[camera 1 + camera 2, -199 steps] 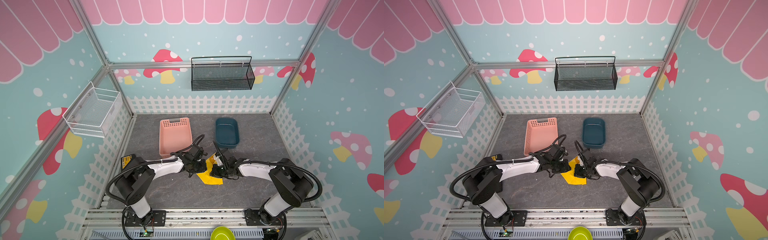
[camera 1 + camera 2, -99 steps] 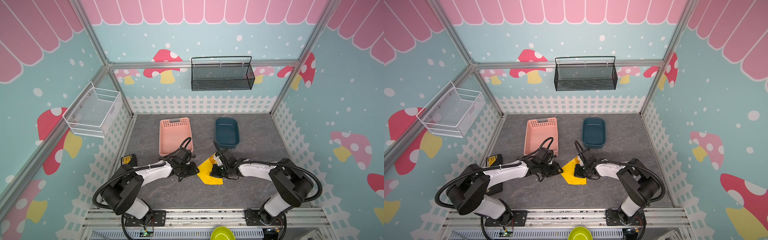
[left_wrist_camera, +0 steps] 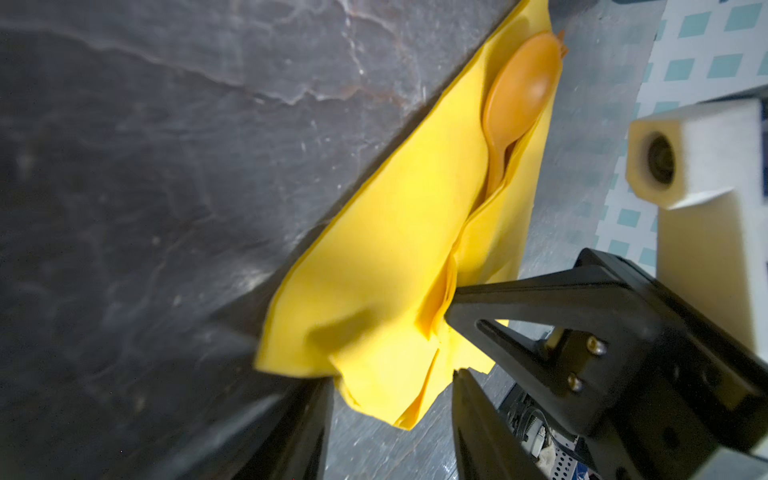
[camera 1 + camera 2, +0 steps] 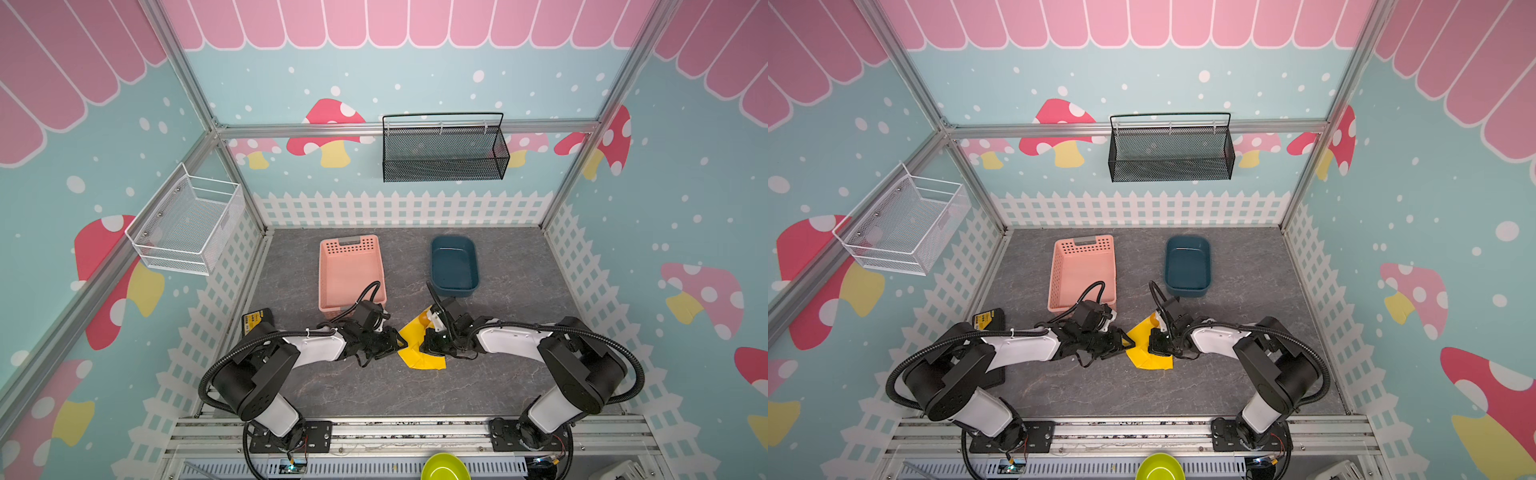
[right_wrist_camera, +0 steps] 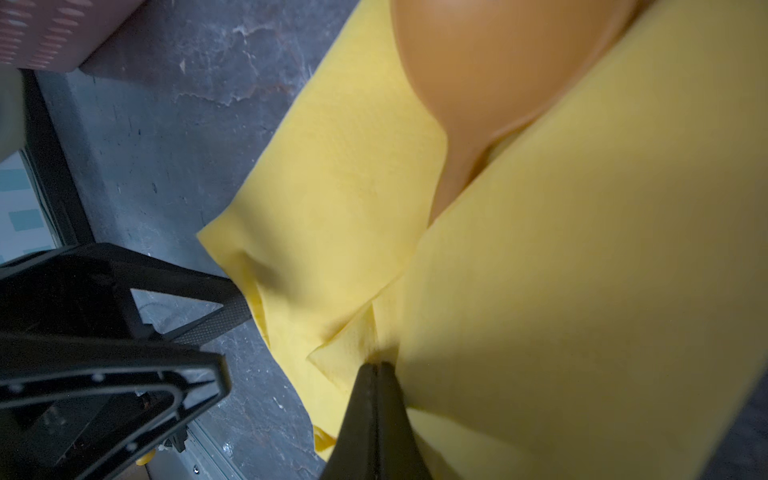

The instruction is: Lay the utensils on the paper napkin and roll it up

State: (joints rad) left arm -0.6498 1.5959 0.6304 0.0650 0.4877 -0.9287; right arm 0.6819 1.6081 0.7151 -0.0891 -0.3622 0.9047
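1. Right wrist view: the right tool (image 5: 376, 370) has its jaws pressed together on a fold of the paper napkin (image 5: 582, 291), pinching the yellow sheet just short of the spoon (image 5: 498, 62).
2. In the left wrist view the left tool (image 3: 390, 386) has its jaws parted on either side of the napkin's near corner. The paper lies between them, but nothing is clamped.
3. In both top views the napkin (image 4: 415, 353) (image 4: 1148, 355) lies partly folded, not yet a roll, on the grey worktop (image 4: 374, 390) between the two tools. The spoon's bowl pokes out at its far end.
4. One risk, as I judge it: only one pinch holds the fold, so a pull by the right tool could drag the whole sheet over the smooth worktop, or tear the thin paper.
5. Another: the spoon sits loose at the open end — tugging the fold could let it slide out. The left tool closing on the corner could also crumple the paper rather than tuck it.
6. Hidden: the fork and knife cannot be made out. A sliver of orange behind the spoon's bowl may be one of them — the handles lie under the fold.
7. Farther back stand the pink basket (image 4: 351, 245) and the blue tub (image 4: 453, 266), the basket's near edge partly covered by the left arm's cable.
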